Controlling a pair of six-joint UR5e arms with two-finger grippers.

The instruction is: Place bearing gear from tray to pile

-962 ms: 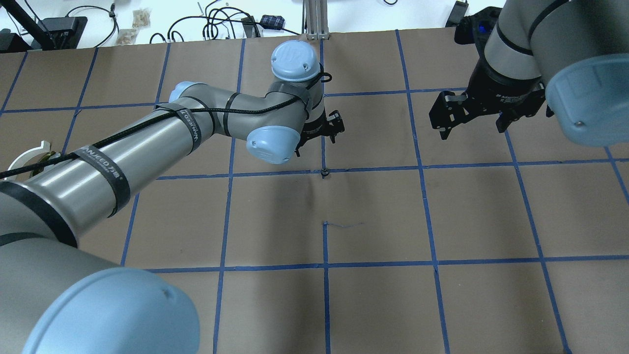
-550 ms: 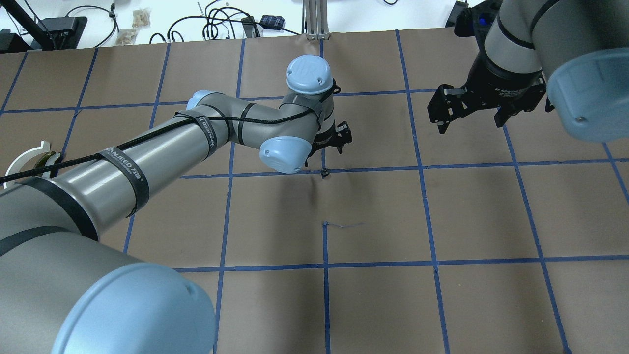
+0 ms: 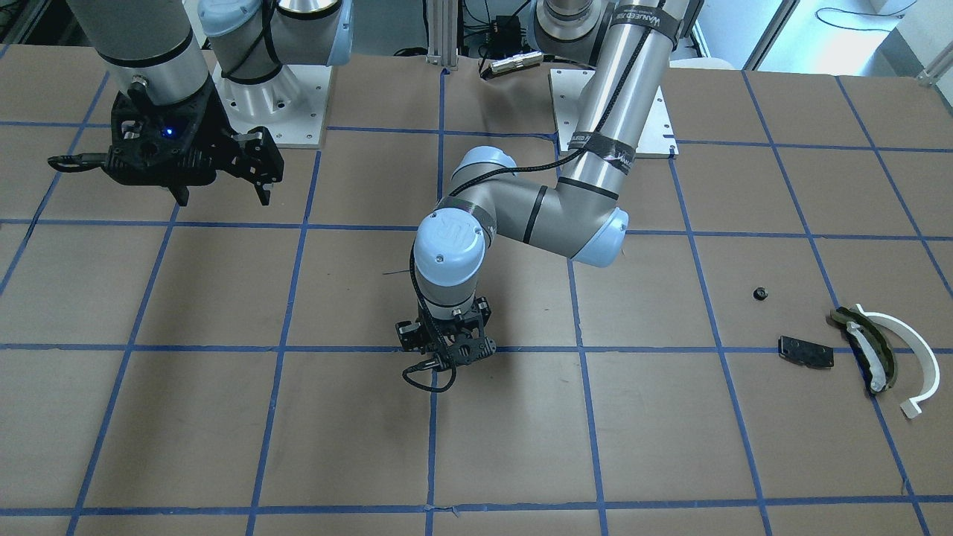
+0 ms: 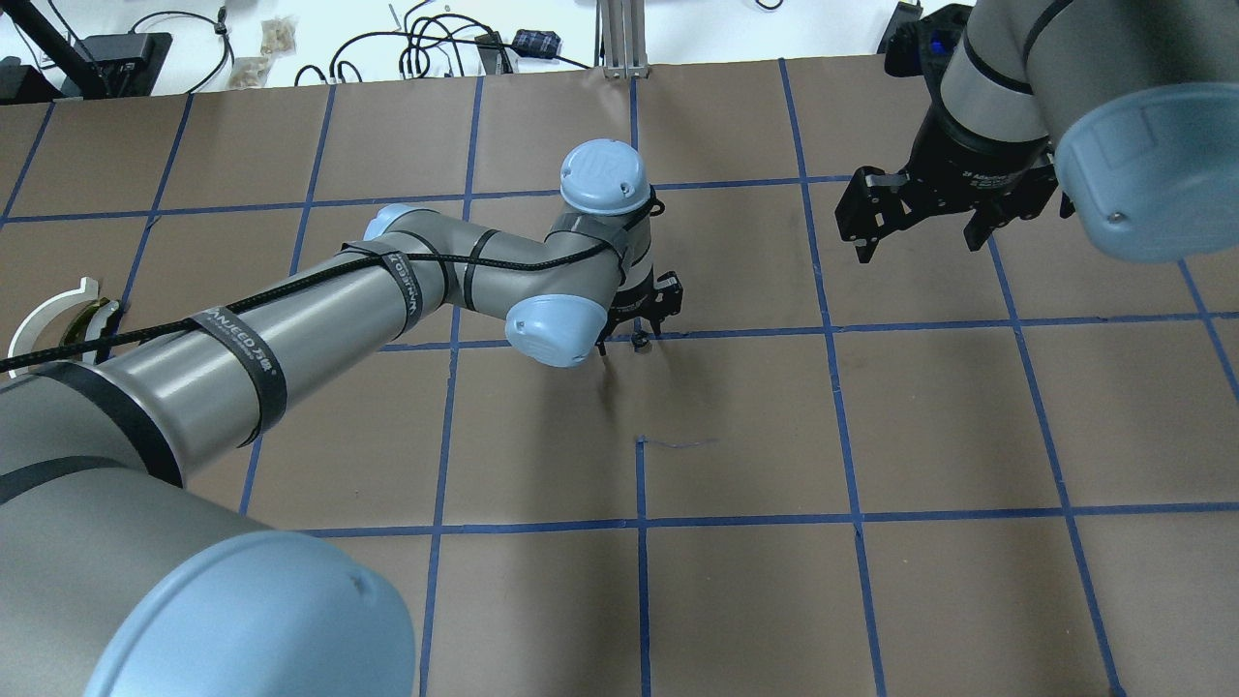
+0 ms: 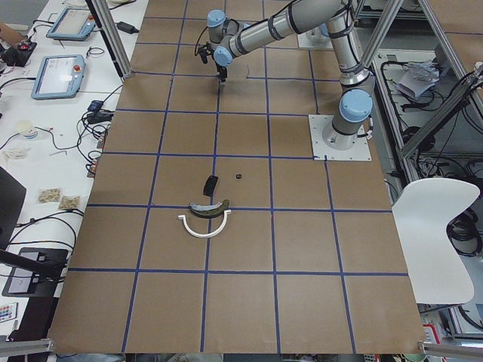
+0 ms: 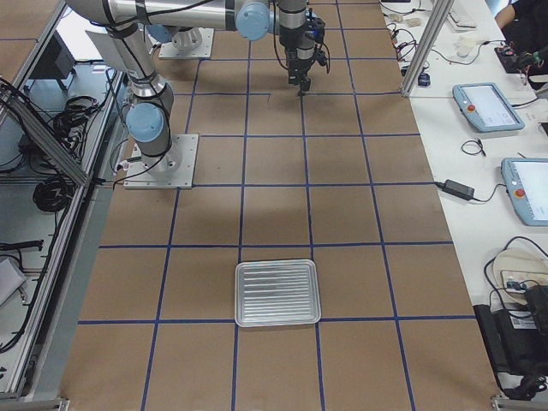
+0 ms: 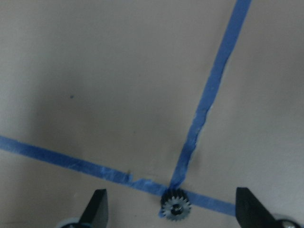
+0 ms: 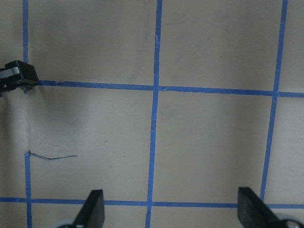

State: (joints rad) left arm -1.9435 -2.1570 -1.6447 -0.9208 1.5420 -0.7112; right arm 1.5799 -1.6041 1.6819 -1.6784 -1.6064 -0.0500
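A tiny dark toothed bearing gear [image 7: 175, 206] lies on a blue tape crossing [image 4: 639, 341]. My left gripper [image 7: 174, 211] is open and low over it, one finger on each side, not touching it; it also shows in the overhead view [image 4: 631, 334]. My right gripper [image 4: 920, 242] is open and empty, high at the far right. The pile lies at my left: a white arc [image 3: 919, 357], an olive curved piece [image 3: 867, 350] and a flat black plate [image 3: 805, 351]. Another tiny black round piece [image 3: 758, 292] lies beside them. The silver tray [image 6: 276, 294] holds nothing.
The table is brown paper with a blue tape grid. A thin loose thread [image 4: 678, 443] lies near the middle. Cables and boxes [image 4: 426, 44] sit past the far edge. My left arm [image 4: 290, 319] spans the left half of the table.
My left gripper has swung toward the tape crossing and come down around the gear. My right gripper has drifted a little further back. The gear has not moved.
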